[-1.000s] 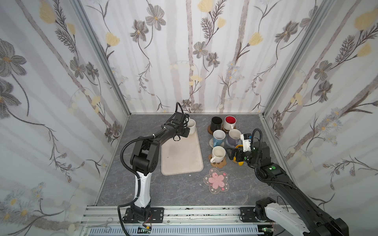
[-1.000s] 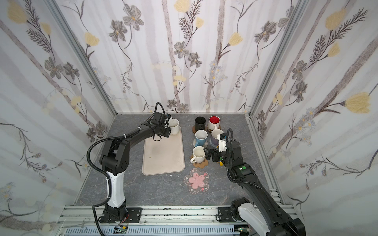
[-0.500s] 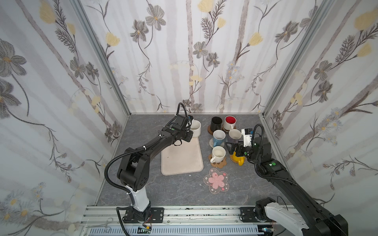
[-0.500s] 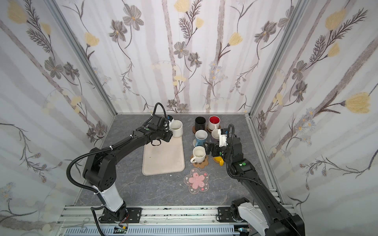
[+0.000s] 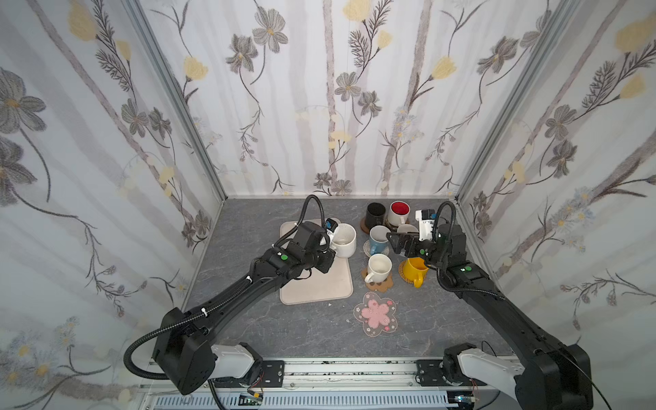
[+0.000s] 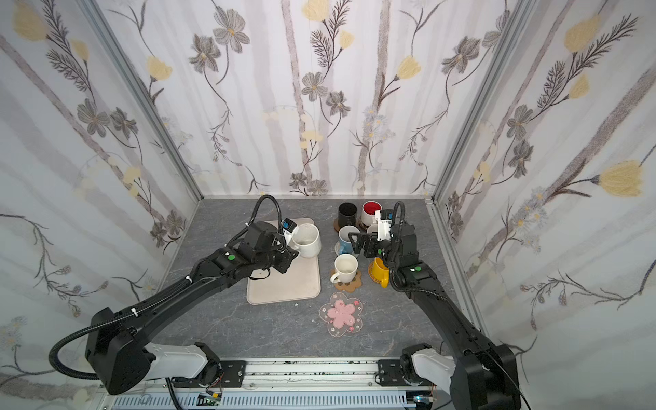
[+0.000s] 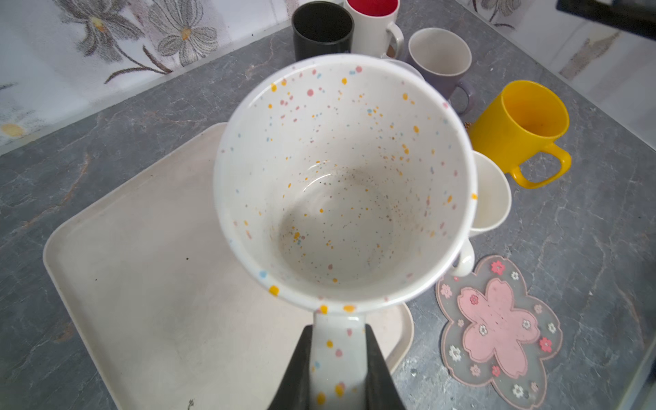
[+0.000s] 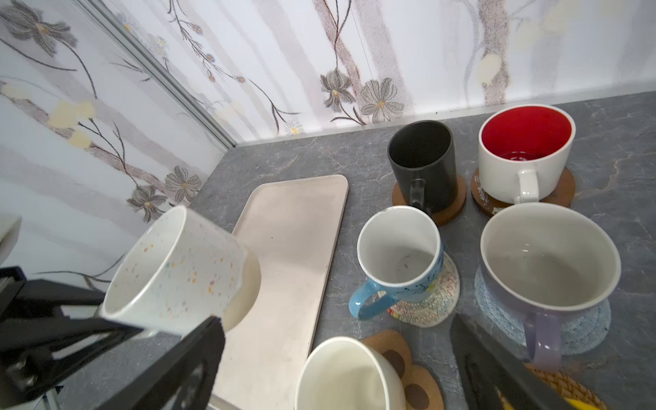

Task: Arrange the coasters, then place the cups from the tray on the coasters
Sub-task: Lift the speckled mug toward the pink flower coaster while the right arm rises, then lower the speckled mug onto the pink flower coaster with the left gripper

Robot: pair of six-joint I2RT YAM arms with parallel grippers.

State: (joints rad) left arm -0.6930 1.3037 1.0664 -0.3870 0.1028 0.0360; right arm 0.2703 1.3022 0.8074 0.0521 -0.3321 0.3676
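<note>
The grey marbled table [image 5: 269, 319] carries the beige tray [image 5: 319, 284], which lies left of the middle in both top views. Above the right edge of the tray, the left gripper [image 7: 338, 351] is closed tightly on the handle of the speckled off-white mug [image 7: 340, 177]; this mug hangs tilted in the air, clear of the tray surface. The right gripper [image 5: 397, 244] has its jaws wide apart and holds nothing; it hovers over the right side of the table. There, the lilac mug [image 8: 546, 262] stands on the grey round coaster [image 8: 585, 330], the red-inside mug [image 5: 399, 212] on a brown wooden disc [image 8: 564, 188], the black mug [image 5: 375, 214] on a second wooden disc [image 8: 456, 202], the blue mug [image 5: 379, 239] on the pale woven coaster [image 8: 436, 301], the plain off-white mug [image 5: 379, 268] on the paw-shaped coaster [image 5: 381, 285], and the yellow mug [image 5: 414, 271] on the rattan coaster [image 5: 402, 272]. The pink-flower coaster [image 5: 376, 314] lies by itself, just beside the near right corner of the tray.
</note>
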